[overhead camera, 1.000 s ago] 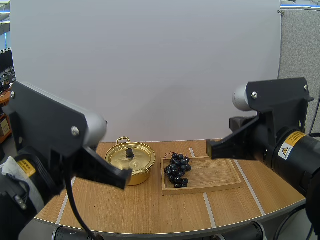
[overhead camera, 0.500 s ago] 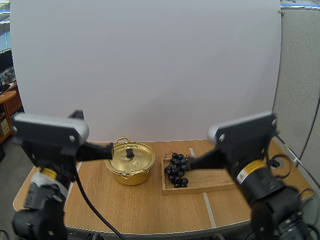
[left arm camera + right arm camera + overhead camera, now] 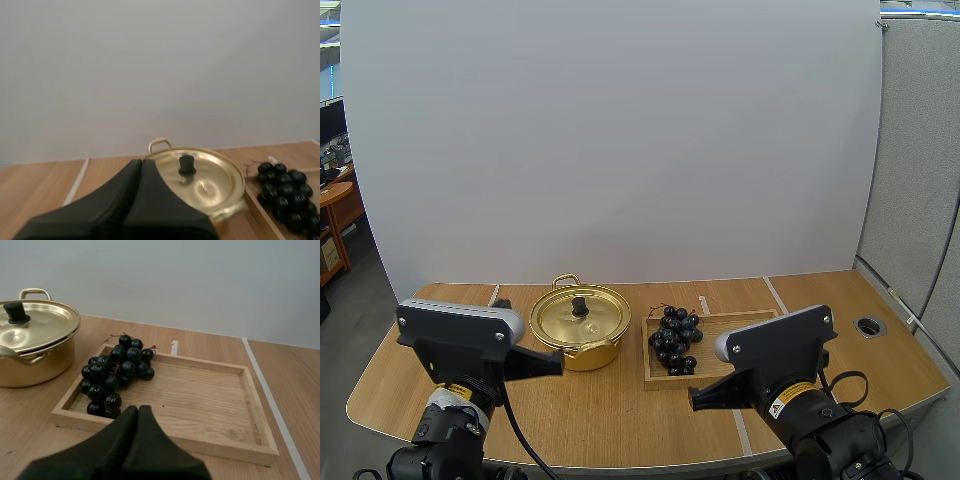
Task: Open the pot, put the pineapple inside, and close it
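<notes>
The pot (image 3: 580,328) sits a little left of centre in the high view. Its lid (image 3: 588,320) is on, and the black knob (image 3: 580,304) stands upright at the lid's middle. We see no pineapple. The fruit here is a bunch of dark grapes (image 3: 675,340), lying at the left end of the wooden tray (image 3: 760,355) just right of the pot. The bunch's long axis runs from the tray's far rim toward its near rim. Pot and tray are close but not touching, both on the table (image 3: 620,415).

Our left gripper (image 3: 556,362) is at the lower left of the high view, to the left of the pot. Its fingers are pressed together into one dark wedge that holds nothing. From the left wrist, the knob lies ahead of the tips and slightly toward the tray side.

Our right gripper (image 3: 693,400) is at the lower centre-right, in front of the tray's near rim, likewise closed on nothing. The grapes lie ahead of it, toward the pot side.

We judge that the lid comes first. The left arm is nearer the knob, so its jaws must part, then reach forward and straddle the knob. The right arm is nearer the grapes.
</notes>
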Available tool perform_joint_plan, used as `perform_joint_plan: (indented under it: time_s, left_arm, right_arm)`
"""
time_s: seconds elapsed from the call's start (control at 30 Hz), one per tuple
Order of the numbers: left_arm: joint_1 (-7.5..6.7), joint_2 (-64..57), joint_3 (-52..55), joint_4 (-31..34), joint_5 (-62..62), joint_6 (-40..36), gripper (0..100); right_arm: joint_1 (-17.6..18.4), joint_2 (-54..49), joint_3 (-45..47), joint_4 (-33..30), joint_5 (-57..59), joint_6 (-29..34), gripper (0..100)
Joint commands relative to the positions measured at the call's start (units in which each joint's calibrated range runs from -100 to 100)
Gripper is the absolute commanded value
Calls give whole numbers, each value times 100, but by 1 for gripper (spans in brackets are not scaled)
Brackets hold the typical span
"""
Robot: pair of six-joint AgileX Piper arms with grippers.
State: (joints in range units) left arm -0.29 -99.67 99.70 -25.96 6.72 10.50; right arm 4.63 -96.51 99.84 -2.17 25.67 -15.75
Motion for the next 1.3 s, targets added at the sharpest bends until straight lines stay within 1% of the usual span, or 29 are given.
perform_joint_plan:
  time_s: [0.0,0.07,0.3,0.37,0.47,0.57,0.7,0.8,0.83,0.9,0.93,0.97,1.03,1.1,1.27]
  left_arm:
    - [-3,-33,30,7,2076,-34,0]
    - [-3,-33,30,146,2623,-34,0]
    - [-3,-33,30,244,2588,-34,0]
    - [29,-33,30,545,2524,-34,0]
    - [33,-33,30,910,2503,-34,0]
    - [33,-33,30,907,2459,-606,0]
    - [33,-33,30,907,2483,-1019,0]
    - [33,-33,30,933,2483,-1020,0]
    - [33,-33,30,999,2445,-950,0]
    - [24,-33,30,1635,2358,-776,0]
    - [26,-33,30,1907,2335,-808,0]
    - [26,-33,30,1965,2370,-922,0]
    - [26,-33,30,1965,2336,-1506,0]
    - [35,-33,30,1965,2339,-1884,0]
    - [35,-33,30,1965,2445,-2098,0]
  right_arm:
    - [-178,-184,16,110,401,7,0]
    - [-194,-236,16,122,401,7,0]
    - [-269,-236,16,129,415,7,0]
    - [-287,-236,16,129,415,7,0]
    - [-296,-236,16,129,415,7,0]
    - [-296,-236,16,129,415,7,0]
    - [-296,-236,16,129,415,7,0]
    - [-296,-236,16,129,415,7,0]
    - [-296,-236,16,129,415,7,0]
    - [-296,-236,16,129,415,7,0]
    - [-296,-236,16,129,415,7,0]
    - [-296,-236,16,129,415,7,0]
    - [-296,-236,16,129,415,7,0]
    - [-296,-236,16,129,415,7,0]
    - [-296,-236,16,129,415,7,0]
